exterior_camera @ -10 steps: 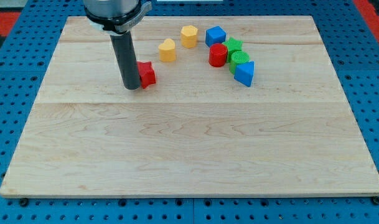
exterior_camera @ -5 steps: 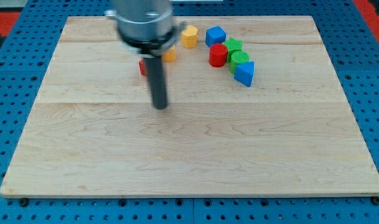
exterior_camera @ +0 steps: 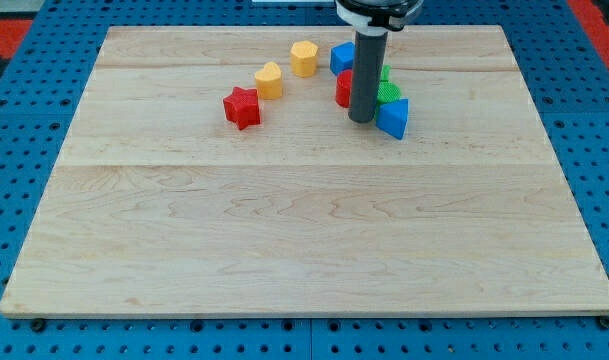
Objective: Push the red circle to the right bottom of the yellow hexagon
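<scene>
The red circle (exterior_camera: 343,89) is a short red cylinder near the view's top, partly hidden behind my rod. The yellow hexagon (exterior_camera: 303,58) stands to its upper left, apart from it. My tip (exterior_camera: 360,119) rests on the board just below and right of the red circle, next to the blue triangular block (exterior_camera: 392,118).
A blue cube (exterior_camera: 342,56) sits above the red circle. Two green blocks (exterior_camera: 385,90) are to its right, partly hidden by the rod. A yellow heart-like block (exterior_camera: 269,80) and a red star (exterior_camera: 242,107) lie to the left on the wooden board (exterior_camera: 304,230).
My tip has swept from beside the red star, down across the board's middle, then right and up to the red circle. The red star has shifted slightly and turned. The other blocks have stayed put.
</scene>
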You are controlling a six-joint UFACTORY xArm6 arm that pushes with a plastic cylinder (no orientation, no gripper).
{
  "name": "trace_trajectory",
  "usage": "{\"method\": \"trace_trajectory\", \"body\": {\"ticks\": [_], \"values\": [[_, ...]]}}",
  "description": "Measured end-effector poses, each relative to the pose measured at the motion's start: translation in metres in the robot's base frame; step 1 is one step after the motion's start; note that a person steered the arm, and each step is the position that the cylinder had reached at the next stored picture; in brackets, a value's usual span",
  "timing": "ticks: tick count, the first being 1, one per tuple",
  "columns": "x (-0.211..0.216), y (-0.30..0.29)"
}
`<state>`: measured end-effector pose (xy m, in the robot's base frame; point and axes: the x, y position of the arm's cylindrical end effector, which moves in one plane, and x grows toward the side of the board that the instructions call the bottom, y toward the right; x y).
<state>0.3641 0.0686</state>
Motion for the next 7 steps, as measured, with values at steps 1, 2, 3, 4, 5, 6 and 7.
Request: {"method": "trace_trajectory", "body": {"ticks": [1,2,3,4,5,6,7], "values": [[-0.008,0.000],[-0.018,0.000],[-0.030,-0.006],[-0.033,-0.026],[-0.035,-0.045],[-0.035,-0.051],[-0.030,-0.051]]}}
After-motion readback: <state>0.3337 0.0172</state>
